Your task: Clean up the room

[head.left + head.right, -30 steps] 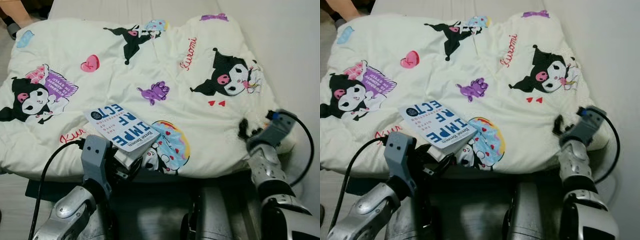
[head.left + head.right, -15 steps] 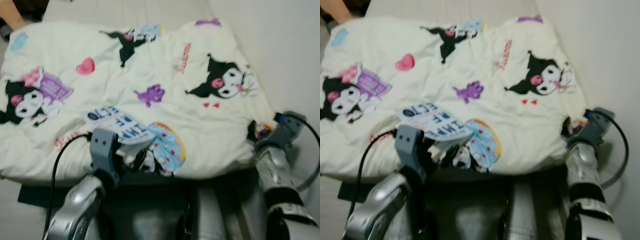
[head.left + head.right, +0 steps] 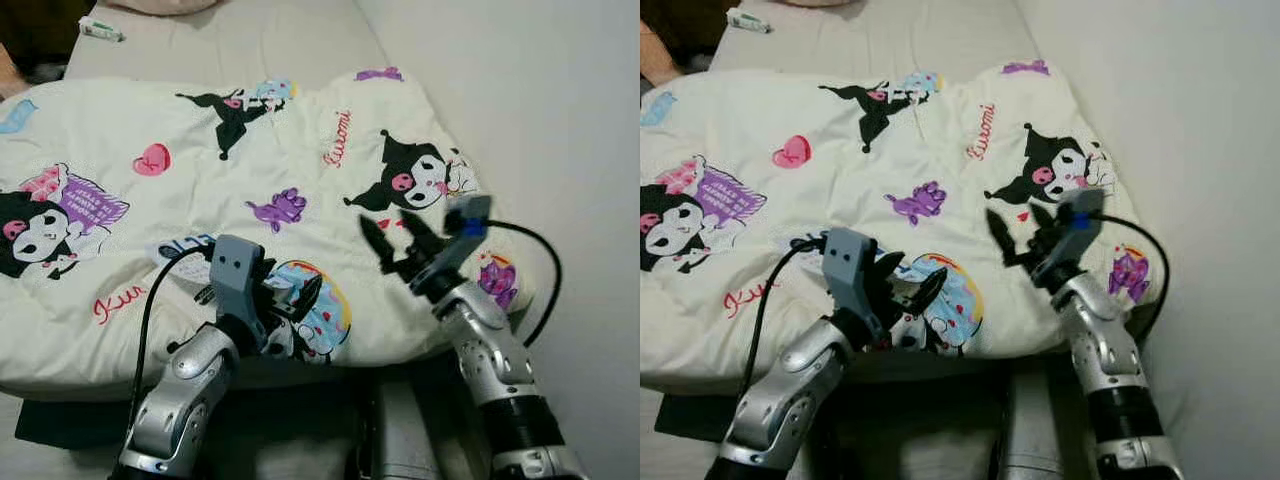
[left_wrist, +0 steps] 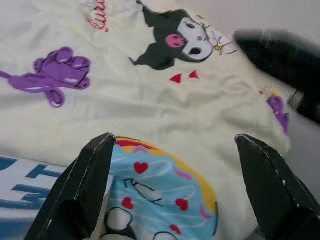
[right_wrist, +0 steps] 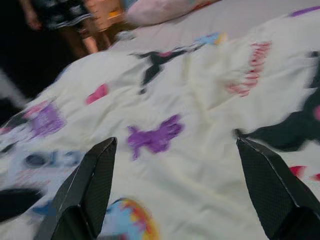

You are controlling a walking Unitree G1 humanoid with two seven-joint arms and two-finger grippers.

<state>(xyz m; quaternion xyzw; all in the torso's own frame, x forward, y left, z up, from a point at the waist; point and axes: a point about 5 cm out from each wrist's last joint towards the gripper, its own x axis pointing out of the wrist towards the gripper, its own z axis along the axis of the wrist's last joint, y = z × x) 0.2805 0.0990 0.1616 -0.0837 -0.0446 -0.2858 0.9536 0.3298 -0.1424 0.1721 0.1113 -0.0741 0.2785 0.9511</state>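
While both claws are hovering wide open over cartoon-print duvet [image 3: 300,150], left claw [image 3: 908,284] is sitting just beside book [image 3: 188,247], right claw [image 3: 398,237] near duvet's edge.

Both pincers [image 3: 280,300] [image 3: 398,238] raised, spread wide.

Two silver arms, grey wrist housings; black cables looping off each wrist, long black tapered jaws
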